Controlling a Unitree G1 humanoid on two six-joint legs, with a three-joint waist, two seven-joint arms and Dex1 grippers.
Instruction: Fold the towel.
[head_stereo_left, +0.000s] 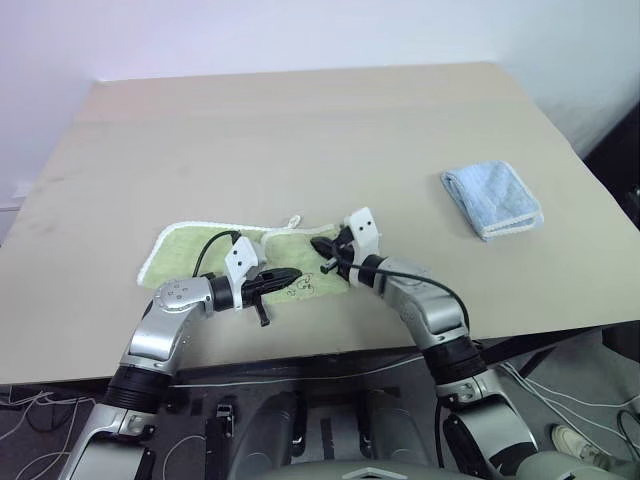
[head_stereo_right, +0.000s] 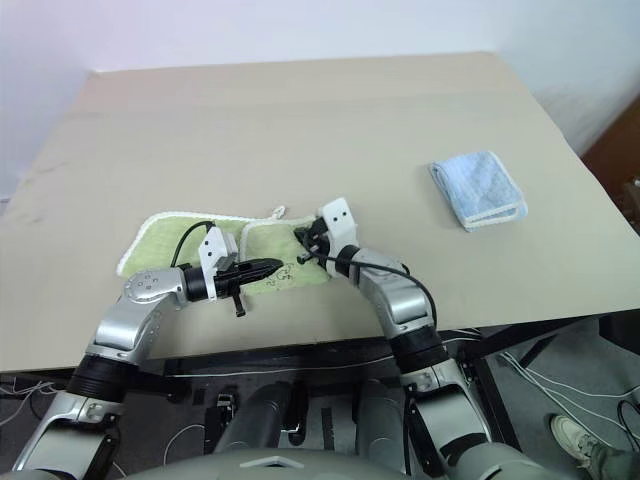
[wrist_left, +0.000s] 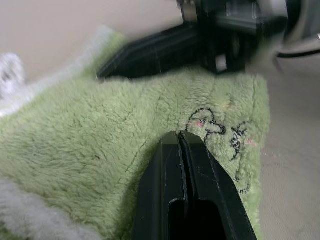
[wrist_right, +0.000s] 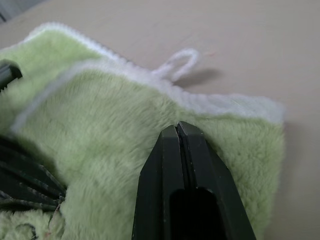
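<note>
The towel lies near the front edge of the table, its long axis going from left to right. Its right part is folded over, with the white loop pointing away from the robot (toward the far side). The left gripper and the right gripper rest over this fold, both with fingers pressed together, gripping nothing.

Bright, even room light, soft shadows on table. Left wrist view: other gripper blurred; towel sharp up close.
</note>
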